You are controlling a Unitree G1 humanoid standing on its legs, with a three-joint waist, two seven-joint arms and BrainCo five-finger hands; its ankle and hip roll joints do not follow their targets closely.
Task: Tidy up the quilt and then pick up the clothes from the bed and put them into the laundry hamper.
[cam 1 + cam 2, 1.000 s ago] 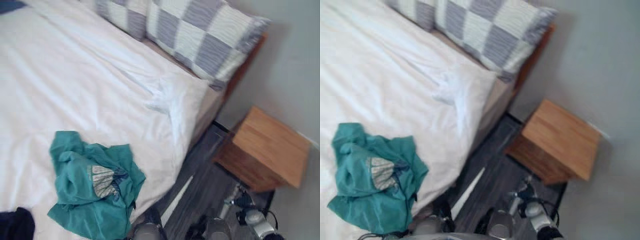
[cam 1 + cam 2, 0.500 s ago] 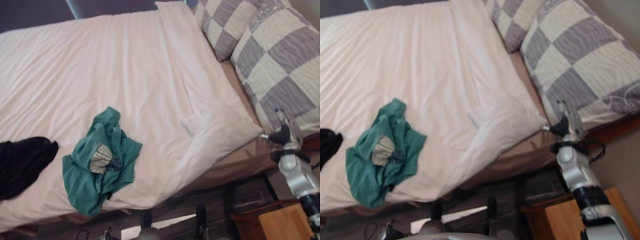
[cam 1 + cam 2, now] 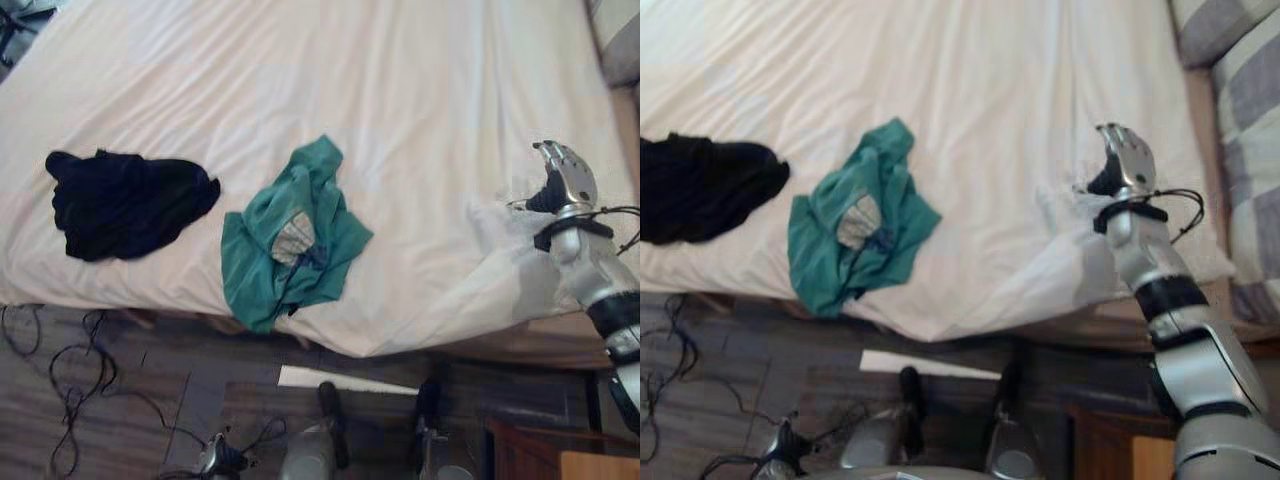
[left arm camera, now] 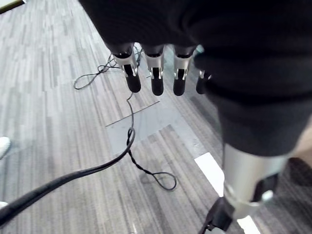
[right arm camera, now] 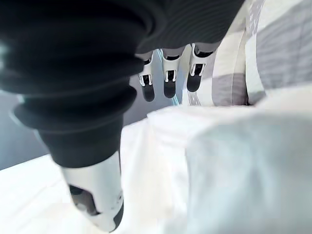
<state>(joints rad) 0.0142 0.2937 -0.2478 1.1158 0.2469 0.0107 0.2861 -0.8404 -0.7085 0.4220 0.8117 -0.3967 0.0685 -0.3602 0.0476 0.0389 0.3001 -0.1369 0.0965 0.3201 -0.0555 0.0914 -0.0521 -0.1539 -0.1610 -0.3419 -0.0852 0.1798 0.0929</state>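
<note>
- White quilt (image 3: 330, 90) covers most of the bed, mostly smooth but with a bunched, turned-back corner (image 3: 1070, 215) near the right edge, close to the checked pillows (image 3: 1240, 90).
- Right hand (image 3: 1124, 160) hovers just above that bunched corner; its fingers (image 5: 168, 78) hang straight and relaxed with nothing between them, and the thumb stands apart. My reading is that it is placed there to take hold of the fold and pull it flat, since that is the one untidy part of the quilt.
- Left hand (image 4: 156, 73) hangs low beside the bed over the grey wood-look floor (image 4: 58, 122), fingers loosely extended and empty. It looks parked out of the way while the other arm works.
- Teal garment (image 3: 290, 235) lies crumpled on the quilt near the bed's near edge, with a black garment (image 3: 125, 200) close beside it toward the robot's left. Both sit within easy reach from the bedside, which should suit picking them up once the quilt is straightened.
- No laundry hamper can be made out from here.
</note>
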